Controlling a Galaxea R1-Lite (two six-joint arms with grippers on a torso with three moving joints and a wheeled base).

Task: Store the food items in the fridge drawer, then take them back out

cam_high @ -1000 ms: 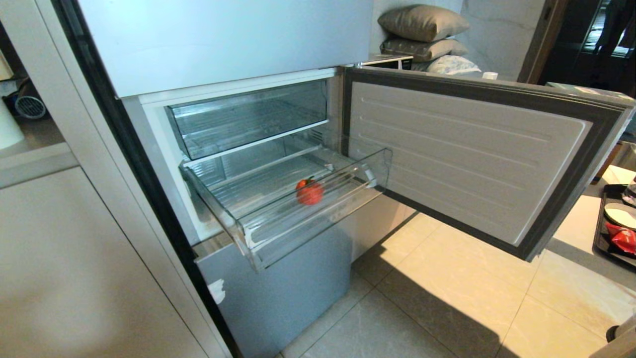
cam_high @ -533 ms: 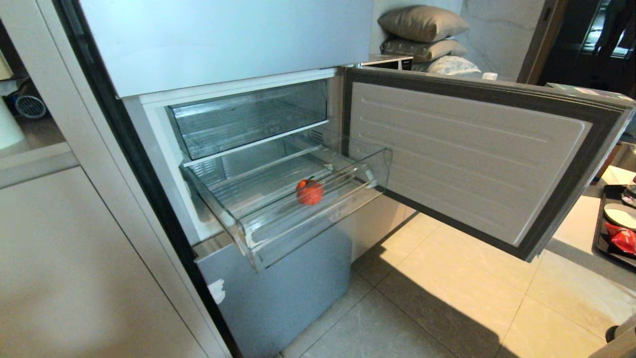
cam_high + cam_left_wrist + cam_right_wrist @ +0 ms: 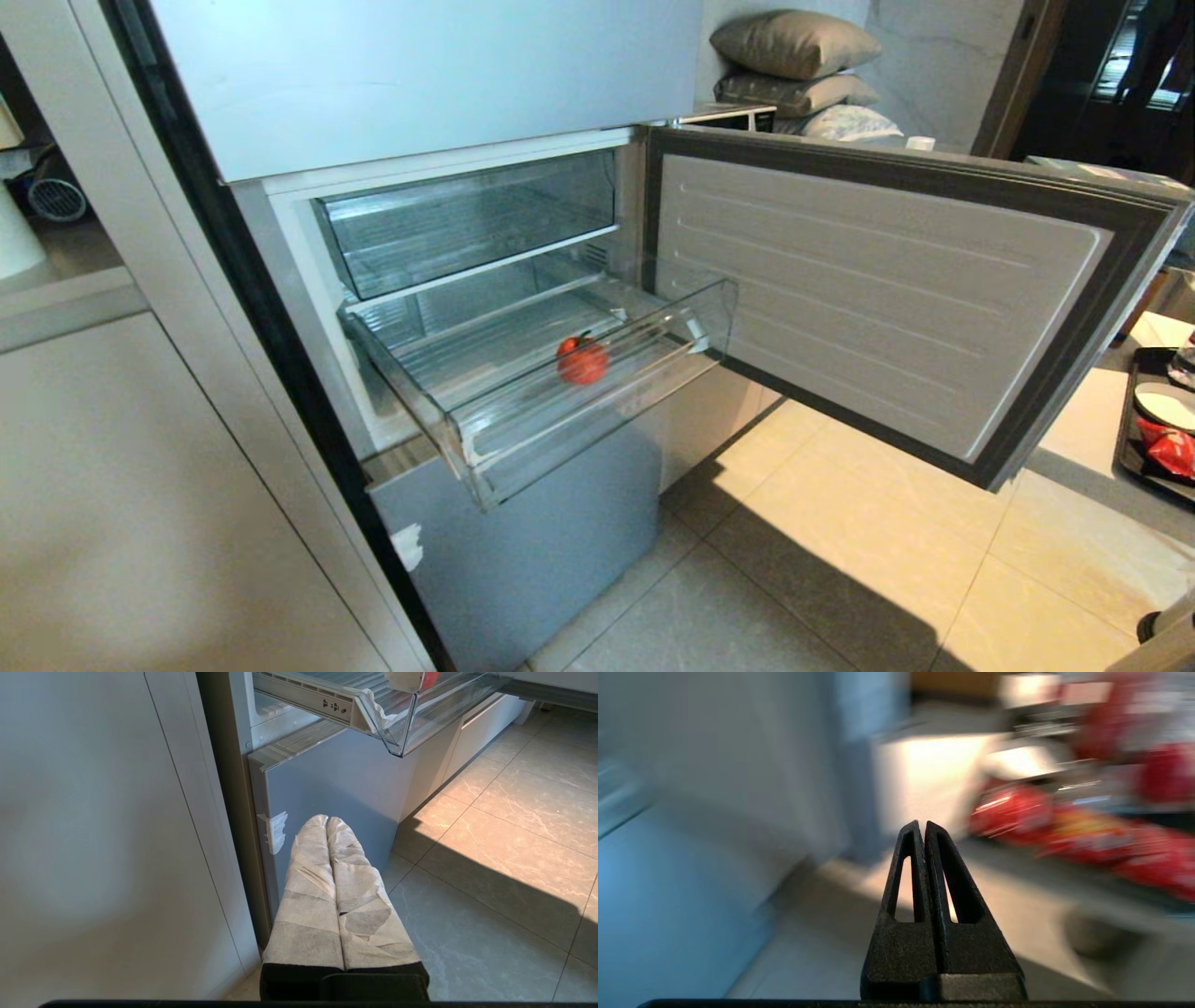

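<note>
The fridge drawer (image 3: 523,439), shallow and clear, stands pulled out of the open fridge. One red round food item (image 3: 582,360) lies on its floor near the front wall. Neither arm shows in the head view. My left gripper (image 3: 326,820), its fingers wrapped in white, is shut and empty. It hangs low, pointing at the grey panel (image 3: 327,779) under the fridge drawer (image 3: 397,718). My right gripper (image 3: 923,826) has black fingers, is shut on nothing, and points towards blurred red packets (image 3: 1013,812).
The fridge door (image 3: 887,299) hangs wide open to the right of the drawer. Above the drawer sits a taller clear drawer (image 3: 467,224), pushed in. A dark tray (image 3: 1134,420) with red packets stands at the far right. Pale cabinets (image 3: 140,467) flank the fridge on the left.
</note>
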